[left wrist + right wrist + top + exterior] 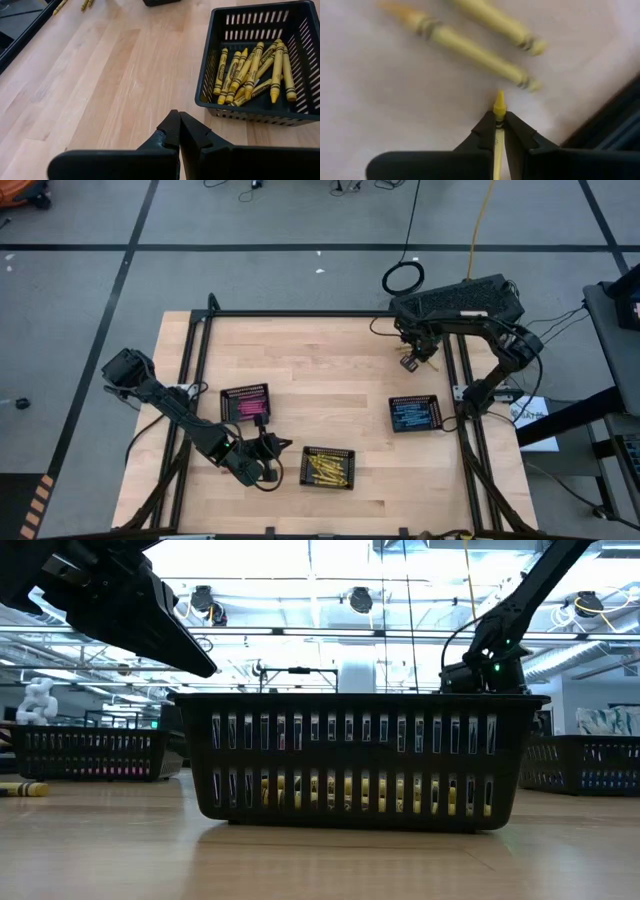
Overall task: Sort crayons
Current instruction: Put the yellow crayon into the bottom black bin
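Wooden tabletop [330, 390] is seen from above. At two o'clock, the right tool [499, 125] is clamped on a yellow crayon [499, 107]; it should be lifted straight up. The left tool [179, 125], at seven o'clock, is shut beside the yellow tray [210, 75]

No legible text anywhere (yellow crayons' [252, 72] wrapper print too small)

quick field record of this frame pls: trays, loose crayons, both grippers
trays: black mesh tray of pink crayons; black mesh tray of yellow crayons; black mesh tray of blue crayons
loose: two yellow crayons on the wooden table, far right side, and another at the left
right gripper: shut on a yellow crayon, tip showing past the fingers
left gripper: shut, empty, beside the yellow tray
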{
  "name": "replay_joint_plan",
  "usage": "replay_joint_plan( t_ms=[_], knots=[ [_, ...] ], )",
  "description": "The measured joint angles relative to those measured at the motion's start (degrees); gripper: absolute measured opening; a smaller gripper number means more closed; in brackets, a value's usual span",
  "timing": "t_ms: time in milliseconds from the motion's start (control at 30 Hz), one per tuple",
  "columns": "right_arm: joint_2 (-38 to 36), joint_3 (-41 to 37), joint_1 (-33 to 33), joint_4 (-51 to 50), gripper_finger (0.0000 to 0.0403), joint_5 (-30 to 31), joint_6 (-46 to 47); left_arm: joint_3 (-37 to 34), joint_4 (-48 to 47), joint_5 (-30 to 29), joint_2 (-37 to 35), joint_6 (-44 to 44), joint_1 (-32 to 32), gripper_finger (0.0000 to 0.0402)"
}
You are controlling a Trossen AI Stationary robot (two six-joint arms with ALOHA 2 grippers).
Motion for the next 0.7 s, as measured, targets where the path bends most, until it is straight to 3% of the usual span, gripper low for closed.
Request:
replay_joint_plan(
  t_ms=[200, 400, 567, 700],
  knots=[
    [-9.7, 0.0, 8.2, -0.6, 0.0002, -1.0, 6.0, 0.0, 0.0, 0.0, 0.0, 0.0, 0.0, 0.0003],
    [-20.0, 0.0, 22.8, 3.3, 0.0001, -0.2, 15.5, 0.0, 0.0, 0.0, 0.0, 0.0, 0.0, 0.0003],
    [-23.3, 0.0, 38.8, 18.7, 0.0001, 1.2, 22.5, 0.0, 0.0, 0.0, 0.0, 0.0, 0.0, 0.0003],
    [-20.8, 0.1, 51.4, 36.1, 0.0001, 6.0, 23.6, 0.0, 0.1, 0.0, 0.0, 0.0, 0.0, 0.0003]
  ],
)
